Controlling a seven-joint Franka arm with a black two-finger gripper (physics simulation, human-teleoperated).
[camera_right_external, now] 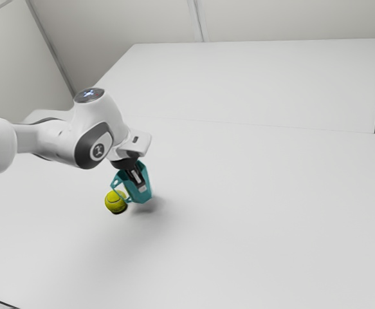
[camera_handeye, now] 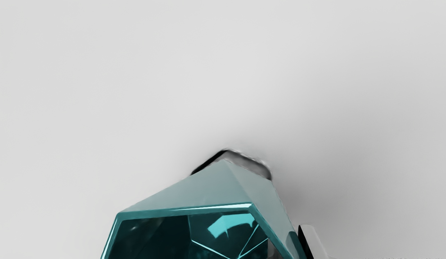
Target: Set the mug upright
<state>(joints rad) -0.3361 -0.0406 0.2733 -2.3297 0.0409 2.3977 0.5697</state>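
Beside the mug (camera_right_external: 136, 196), at its handle and toward the exterior view's left, sits the ball (camera_right_external: 115, 201), close enough to crowd that side. The gripper (camera_right_external: 140, 185) holds the mug by its wall, tilted, mouth toward the gripper, base low over the counter (camera_right_external: 258, 199). Past the mug, the arm (camera_right_external: 52, 138) bears a small unreadable emblem (camera_right_external: 97, 151). Pale walls (camera_right_external: 290, 19) rise beyond the white counter.

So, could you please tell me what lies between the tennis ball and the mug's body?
In the exterior view, the mug's handle lies between the ball and the mug's body.
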